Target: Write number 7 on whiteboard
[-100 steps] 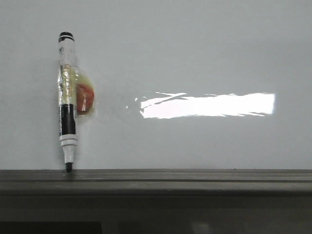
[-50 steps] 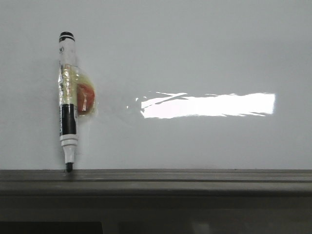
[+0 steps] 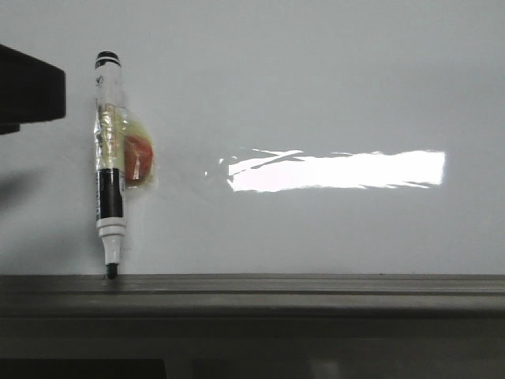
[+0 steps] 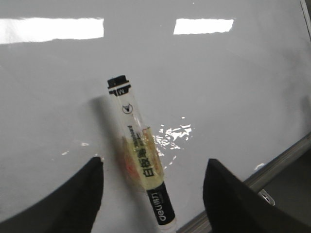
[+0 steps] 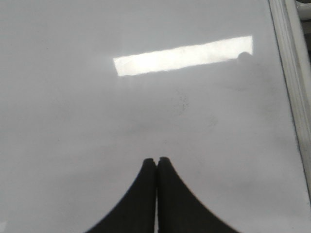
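The whiteboard [image 3: 316,87] is glossy pale grey-white, and no number 7 shows on it. A black-and-white marker pen [image 3: 109,158] stands upright against it, tip down on the dark grey ledge [image 3: 276,288]. Yellowish tape and a red patch [image 3: 139,158] are on the pen's middle. My left gripper [image 4: 154,162] is open, its jaws on either side of the pen [image 4: 138,160] and apart from it. In the front view, a dark part of the left arm [image 3: 28,87] shows at the left edge. My right gripper [image 5: 156,160] is shut and empty over bare board [image 5: 73,121].
A bright rectangular glare [image 3: 339,170] lies on the board to the right of the pen. The board's frame edge [image 5: 291,73] runs along one side of the right wrist view. The ledge also shows in the left wrist view [image 4: 272,170].
A dark part of my left arm has come into the front view at the left edge, beside the pen's top. The pen has not moved.
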You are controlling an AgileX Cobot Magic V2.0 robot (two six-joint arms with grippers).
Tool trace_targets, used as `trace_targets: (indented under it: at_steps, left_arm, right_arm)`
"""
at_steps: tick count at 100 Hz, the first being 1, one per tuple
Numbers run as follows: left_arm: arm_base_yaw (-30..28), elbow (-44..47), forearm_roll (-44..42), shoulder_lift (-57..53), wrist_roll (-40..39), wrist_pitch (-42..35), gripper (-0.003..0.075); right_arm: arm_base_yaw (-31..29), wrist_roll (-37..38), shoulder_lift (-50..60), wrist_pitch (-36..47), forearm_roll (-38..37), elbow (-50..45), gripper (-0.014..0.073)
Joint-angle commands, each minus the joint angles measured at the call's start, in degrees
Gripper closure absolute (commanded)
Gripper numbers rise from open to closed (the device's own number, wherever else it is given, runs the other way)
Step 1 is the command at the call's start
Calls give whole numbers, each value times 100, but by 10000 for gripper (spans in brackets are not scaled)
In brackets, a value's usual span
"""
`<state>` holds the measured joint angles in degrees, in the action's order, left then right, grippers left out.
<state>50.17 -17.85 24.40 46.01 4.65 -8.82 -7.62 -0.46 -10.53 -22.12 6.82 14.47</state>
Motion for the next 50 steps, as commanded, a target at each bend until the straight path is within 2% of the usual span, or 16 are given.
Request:
trace_targets:
  at_steps: [1,25,50]
  left_arm:
    - [207,-198,185,197,-58,-492,277]
    - [380,-208,412,758,-60,-720,277]
    - [380,-208,399,1059,-60,-849,281]
  right_arm:
    - [14,-18,-102,435,17,132,657]
    - [24,-18,-102,450,17,132,657]
    - [346,-18,-102,461,86,132,657]
